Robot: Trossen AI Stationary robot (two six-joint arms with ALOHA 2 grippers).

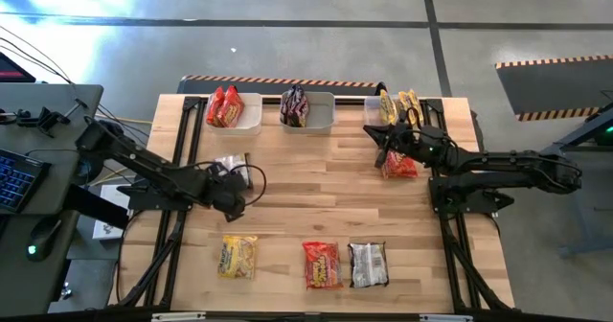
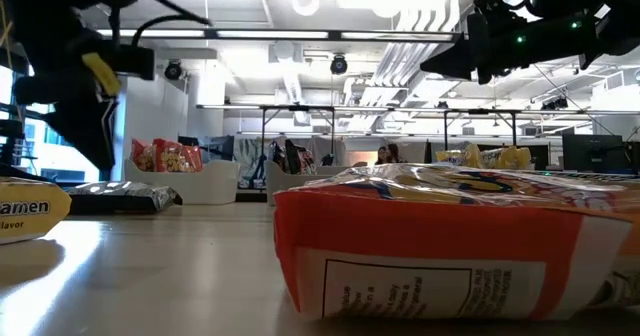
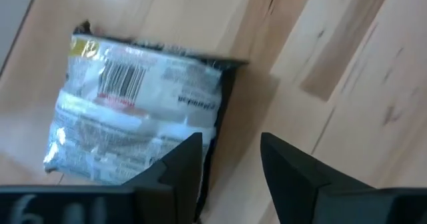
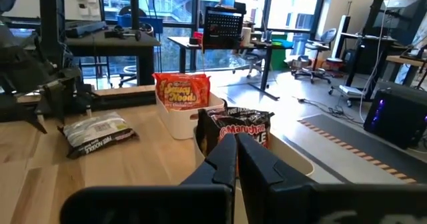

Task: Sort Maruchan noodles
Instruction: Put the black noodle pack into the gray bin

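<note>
1. Surface: a pale wooden table [image 1: 316, 207] in an open workshop; 3 pale bins [image 1: 308, 111] line its upper edge in the high view, holding red, dark and yellow packets respectively.
2. Loose stock: a silver-and-dark packet [image 1: 231, 163] lies centre-left; a yellow packet [image 1: 237, 256], a red packet [image 1: 322, 264] and another silver packet [image 1: 367, 264] lie along the lower edge; 1 more red packet [image 1: 399, 164] lies at right under the right arm.
3. Handling judgement: packets look light, crinkly and slippery, with a brittle block inside; best pinched across a short edge, gently.
4. Left gripper [image 3: 230, 161]: jaws parted, grasping nothing; the silver-and-dark packet sits just beside 1 finger, not between them.
5. Right gripper [image 4: 235, 159]: clenched on nothing, poised near the bins.
</note>
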